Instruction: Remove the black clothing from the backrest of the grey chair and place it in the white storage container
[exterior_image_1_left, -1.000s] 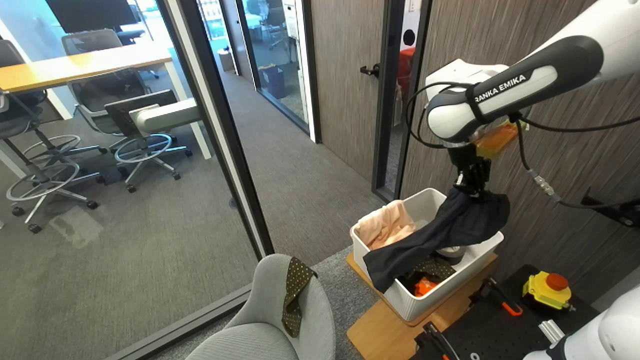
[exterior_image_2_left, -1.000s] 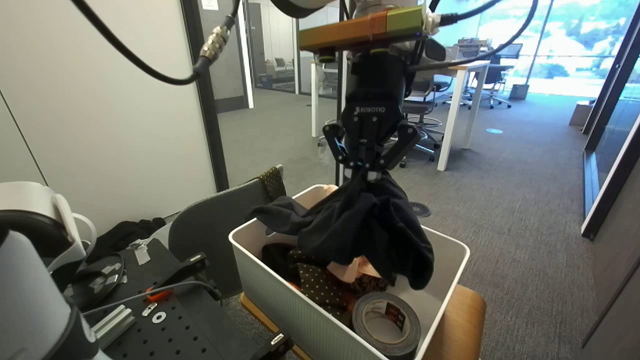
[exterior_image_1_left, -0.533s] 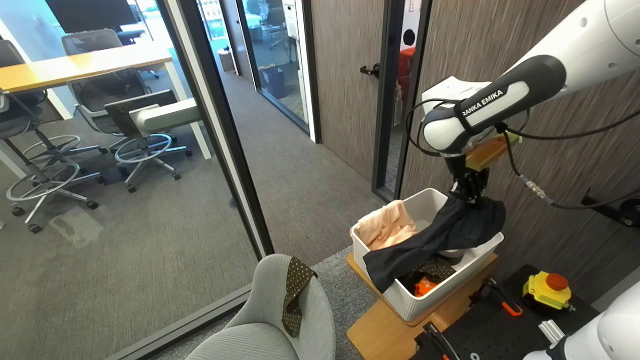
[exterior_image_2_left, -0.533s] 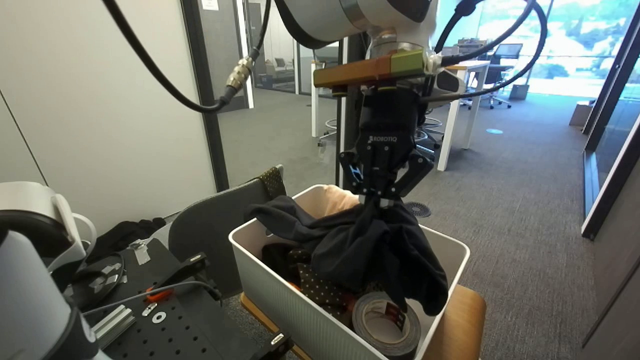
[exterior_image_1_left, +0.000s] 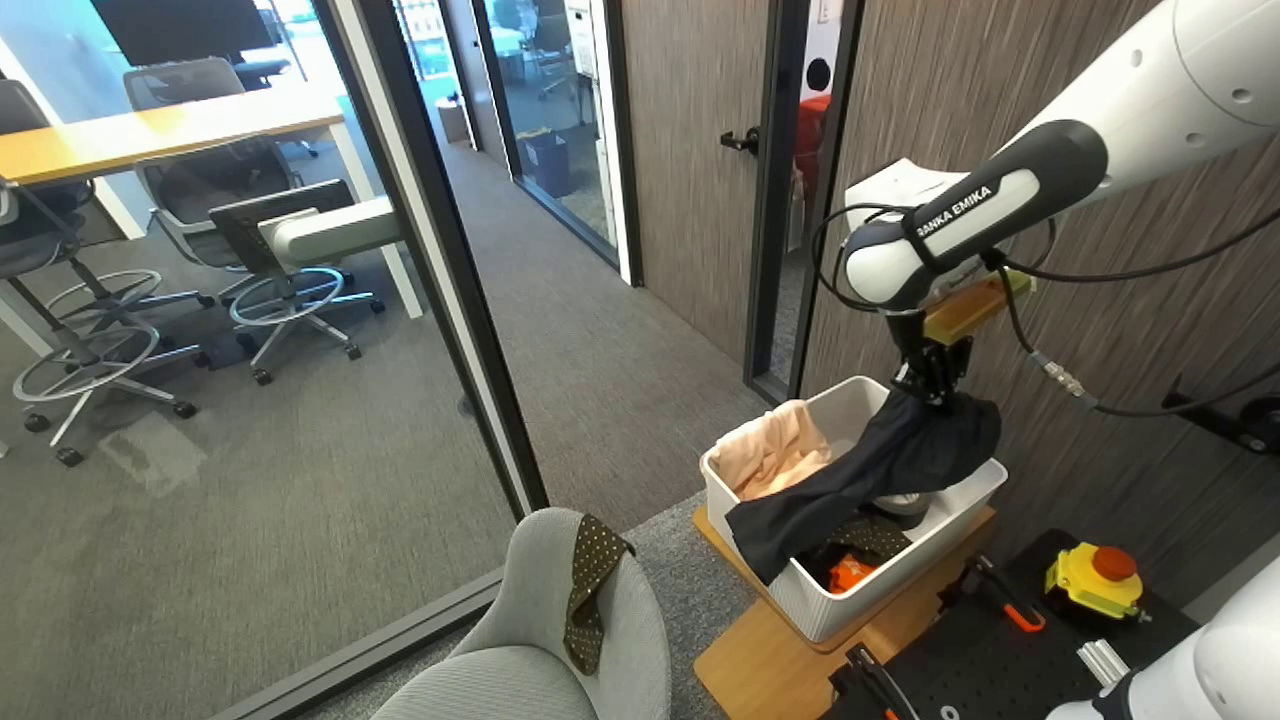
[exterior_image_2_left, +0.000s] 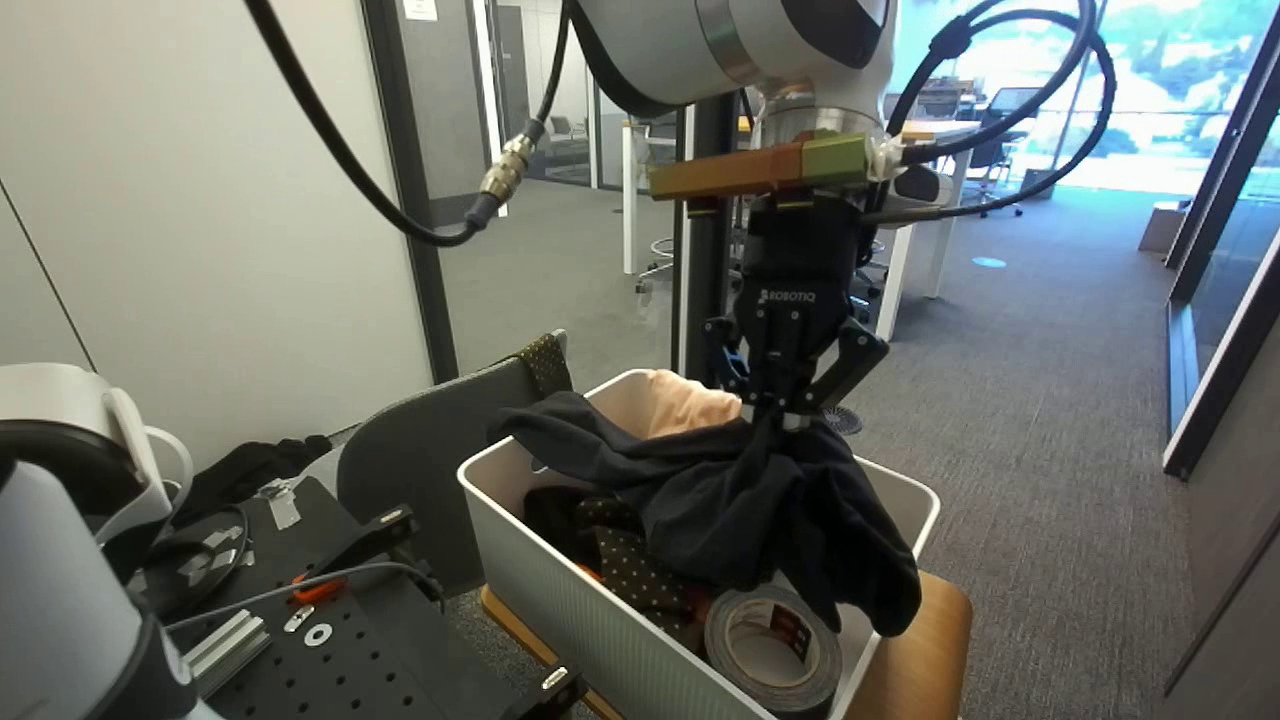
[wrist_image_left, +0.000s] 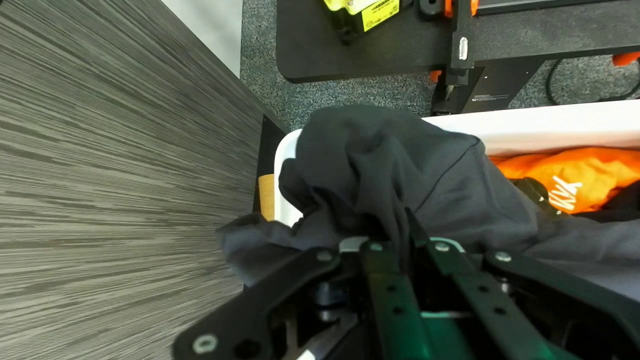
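Observation:
My gripper (exterior_image_2_left: 775, 415) is shut on the black clothing (exterior_image_2_left: 720, 490) and holds it from above, over the white storage container (exterior_image_2_left: 600, 640). In an exterior view, the gripper (exterior_image_1_left: 935, 395) is above the container's (exterior_image_1_left: 900, 578) wall-side end. The clothing (exterior_image_1_left: 870, 480) stretches across the container, with one end draped over the rim nearest the chair. In the wrist view, a fold of the clothing (wrist_image_left: 380, 165) is pinched between the fingertips (wrist_image_left: 405, 245). The grey chair (exterior_image_1_left: 520, 590) has a dark polka-dot cloth (exterior_image_1_left: 592, 590) hanging over its backrest.
The container holds a peach cloth (exterior_image_1_left: 770, 450), a polka-dot cloth (exterior_image_2_left: 640, 575), an orange item (wrist_image_left: 575, 177) and a tape roll (exterior_image_2_left: 770, 645). It stands on a wooden stool (exterior_image_2_left: 930, 640). A wood-grain wall (wrist_image_left: 125, 175) and a black table (exterior_image_2_left: 340, 660) are close by.
My gripper has moved down towards the container and slightly sideways, still holding the black clothing. The clothing's hanging part has sunk lower; its end over the rim has stayed put.

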